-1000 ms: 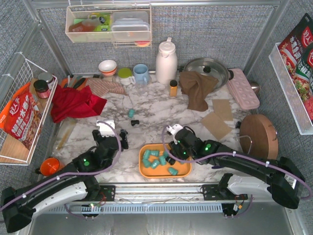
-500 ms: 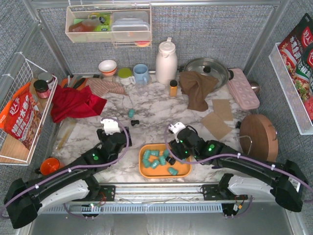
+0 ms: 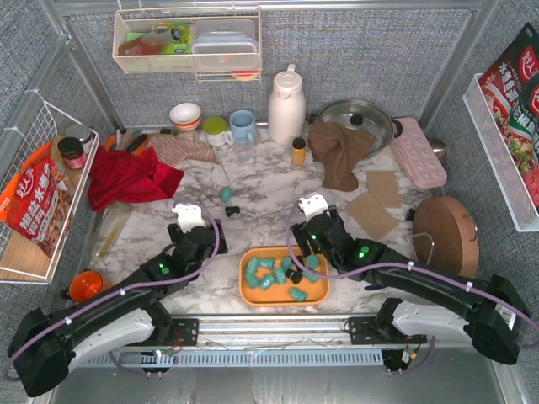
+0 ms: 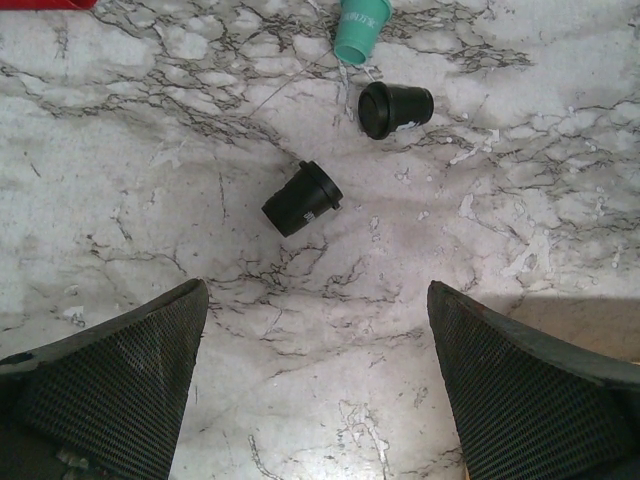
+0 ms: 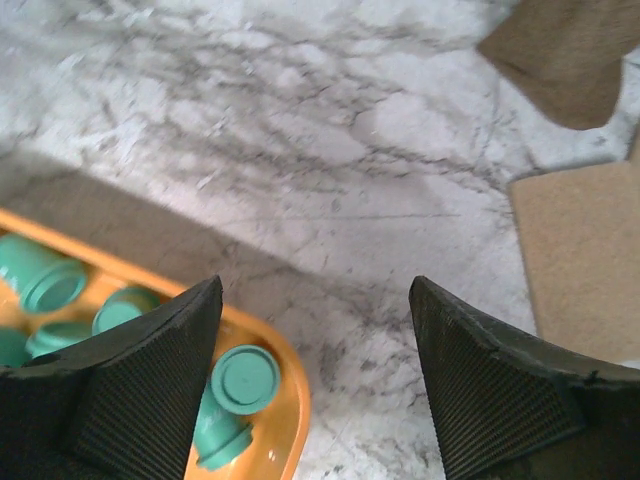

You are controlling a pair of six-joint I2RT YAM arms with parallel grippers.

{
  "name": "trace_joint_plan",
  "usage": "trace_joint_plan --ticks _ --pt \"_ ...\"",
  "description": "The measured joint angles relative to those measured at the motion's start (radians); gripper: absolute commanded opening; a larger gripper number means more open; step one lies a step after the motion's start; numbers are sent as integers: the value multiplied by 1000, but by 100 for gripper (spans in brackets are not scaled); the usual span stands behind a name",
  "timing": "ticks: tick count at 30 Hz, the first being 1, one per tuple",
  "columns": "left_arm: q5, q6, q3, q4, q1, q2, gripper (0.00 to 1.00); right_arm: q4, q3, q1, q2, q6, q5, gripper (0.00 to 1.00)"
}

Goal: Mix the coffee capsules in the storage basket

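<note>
Left wrist view: left gripper (image 4: 315,295) fingers are held wide apart near black capsules (image 4: 303,200) on marble (image 4: 150,150). Right gripper (image 5: 315,285) fingers are parted, empty, at basket (image 5: 297,400) rim.

A white jug (image 3: 286,105) stands near a small orange bottle (image 3: 298,152); brown cloth (image 3: 339,153) seemingly overlaps a pan (image 3: 358,116).
</note>
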Motion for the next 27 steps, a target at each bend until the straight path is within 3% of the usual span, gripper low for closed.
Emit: trace_joint_plan --ticks 7,16,22,27 --pt "55 -19 3 -4 48 19 99 121 16 -48 77 -3 99 83" --pt "261 35 57 -23 221 79 100 188 -46 -71 18 -20 104 83" --pt "389 222 196 -28 267 230 100 193 -73 -91 -66 -33 93 83" --pt "463 450 216 -23 295 303 100 188 -89 -100 -125 -32 82 83"
